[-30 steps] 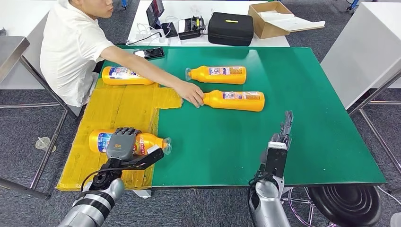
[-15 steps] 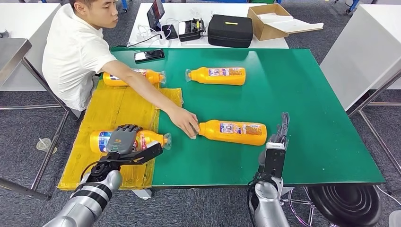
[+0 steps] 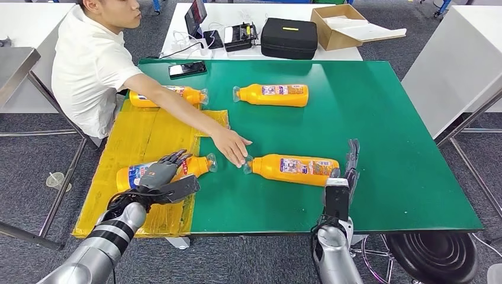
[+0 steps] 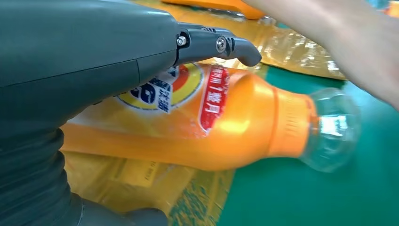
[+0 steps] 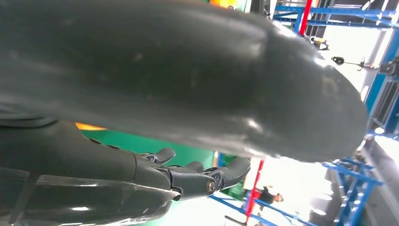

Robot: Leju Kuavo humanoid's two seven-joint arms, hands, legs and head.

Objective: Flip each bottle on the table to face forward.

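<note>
The left hand (image 3: 161,173) lies with its fingers (image 4: 221,44) draped over the label of an orange bottle (image 3: 169,170) on the yellow taped sheet (image 3: 127,142) at the table's near left corner; whether it actually grips the bottle I cannot tell. That bottle lies on its side, clear cap (image 4: 329,129) toward the green mat (image 3: 379,112).

The right hand (image 3: 349,163) stands edge-up at the near edge of the table, fingers straight and holding nothing, just beside the base of a second orange bottle (image 3: 293,170) lying on its side. A person's hand (image 3: 232,145) hovers by that bottle's cap. The person (image 3: 89,59) sits at the left edge.

Two more bottles lie toward the far edge: one (image 3: 272,94) on the mat, one (image 3: 169,96) at the sheet's far end, partly behind the person's arm. A phone (image 3: 187,69) rests at the far left corner.
</note>
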